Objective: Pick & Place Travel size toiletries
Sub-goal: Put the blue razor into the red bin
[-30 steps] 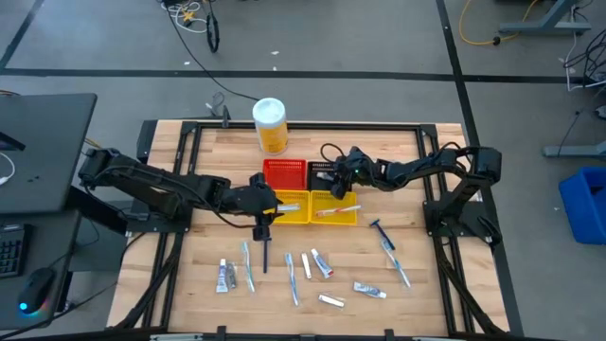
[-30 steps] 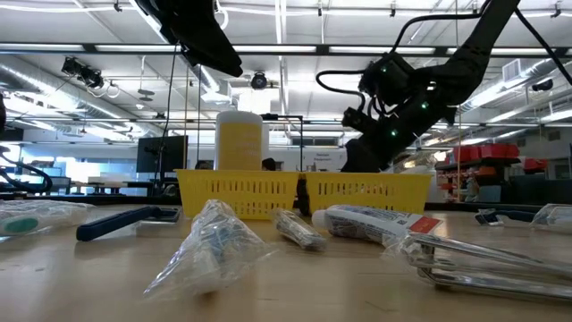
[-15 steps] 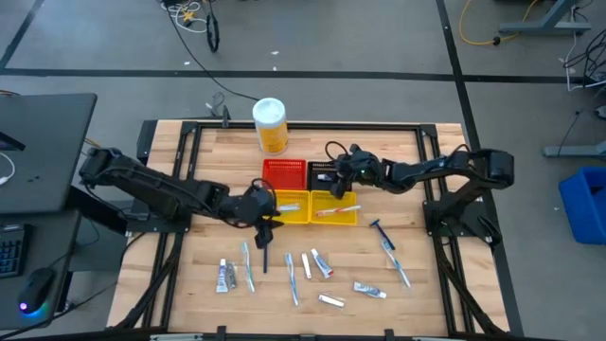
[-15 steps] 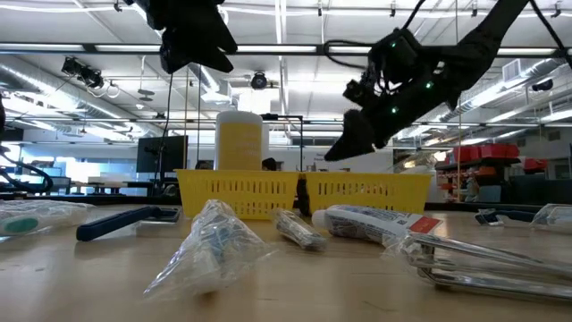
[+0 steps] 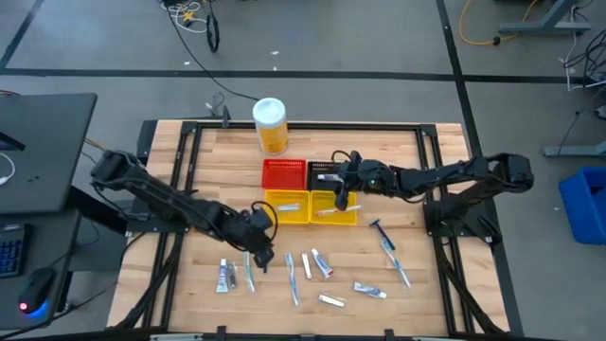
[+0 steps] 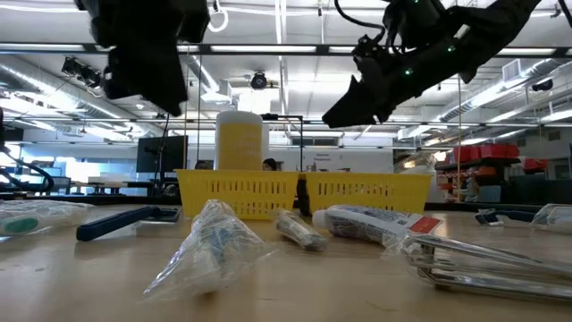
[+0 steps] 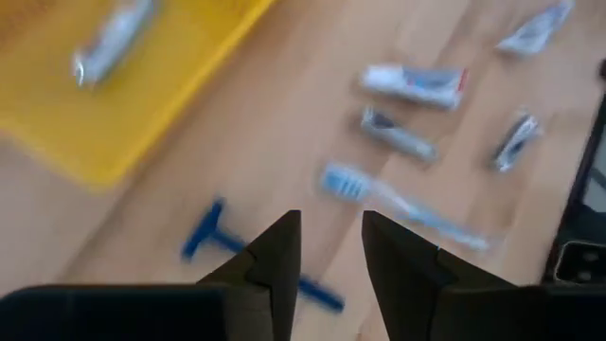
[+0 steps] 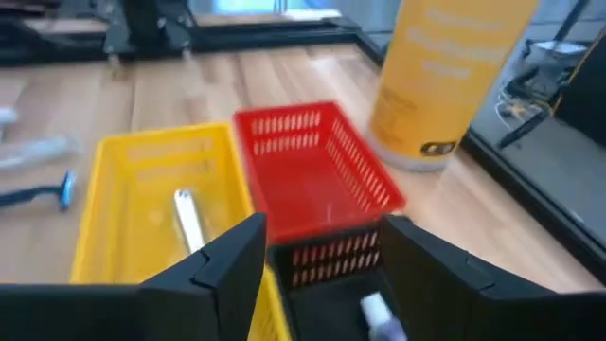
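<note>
Top-down and wrist views of a two-arm bench. The left arm reaches low and rightward from the table's left edge, elbow near the surface; the left gripper (image 5: 260,248) points down over the near half of the table, just near of the yellow baskets, above a blue-handled razor (image 7: 248,254) and a toothbrush (image 7: 402,206); its fingers (image 7: 276,258) stand slightly apart with nothing between them. The right arm stretches leftward from the right edge, nearly level; the right gripper (image 5: 343,187) hangs over the basket group, its fingers (image 8: 222,260) partly open and empty, above the black basket (image 8: 331,298) with a small white item in it. The red basket (image 5: 284,175) sits on the far side of the group; two yellow baskets (image 5: 311,207) lie side by side on the near side, the left holding a small tube (image 7: 112,42), the right a pale toothbrush (image 5: 337,210). The remaining toiletries lie scattered on the near half of the table (image 5: 398,152): tubes (image 5: 322,263), toothbrushes (image 5: 292,284) and a second razor (image 5: 383,233) to the right. A yellow canister with white lid (image 5: 270,124) stands at the far edge.
</note>
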`<move>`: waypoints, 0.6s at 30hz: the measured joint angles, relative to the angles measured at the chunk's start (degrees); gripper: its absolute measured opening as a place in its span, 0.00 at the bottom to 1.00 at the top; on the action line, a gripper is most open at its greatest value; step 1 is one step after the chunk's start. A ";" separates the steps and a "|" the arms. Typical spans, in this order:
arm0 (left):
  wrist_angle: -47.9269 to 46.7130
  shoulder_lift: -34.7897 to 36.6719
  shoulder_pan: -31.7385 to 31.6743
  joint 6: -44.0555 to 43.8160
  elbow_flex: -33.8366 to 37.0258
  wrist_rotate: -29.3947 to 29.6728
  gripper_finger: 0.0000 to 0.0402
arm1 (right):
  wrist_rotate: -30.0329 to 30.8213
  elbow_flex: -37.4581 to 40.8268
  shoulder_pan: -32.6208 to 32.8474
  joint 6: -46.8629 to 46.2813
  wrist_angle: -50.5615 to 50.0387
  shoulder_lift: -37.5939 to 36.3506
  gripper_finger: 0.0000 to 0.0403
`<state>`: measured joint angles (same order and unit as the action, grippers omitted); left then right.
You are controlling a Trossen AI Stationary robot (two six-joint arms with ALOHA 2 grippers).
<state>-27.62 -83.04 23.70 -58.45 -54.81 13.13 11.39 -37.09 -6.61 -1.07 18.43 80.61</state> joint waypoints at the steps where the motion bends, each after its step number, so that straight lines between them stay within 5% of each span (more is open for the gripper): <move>1: 0.31 -0.82 0.05 -1.70 -0.10 -0.76 0.30 | 0.03 0.13 0.41 0.01 -0.67 -0.35 0.55; 18: 0.67 -9.35 0.44 -7.21 -0.12 -5.81 0.29 | -0.04 0.12 2.33 0.02 0.59 -1.06 0.52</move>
<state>-26.96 -92.40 24.14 -65.66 -54.93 7.32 11.35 -36.97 -4.27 -1.06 19.01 79.55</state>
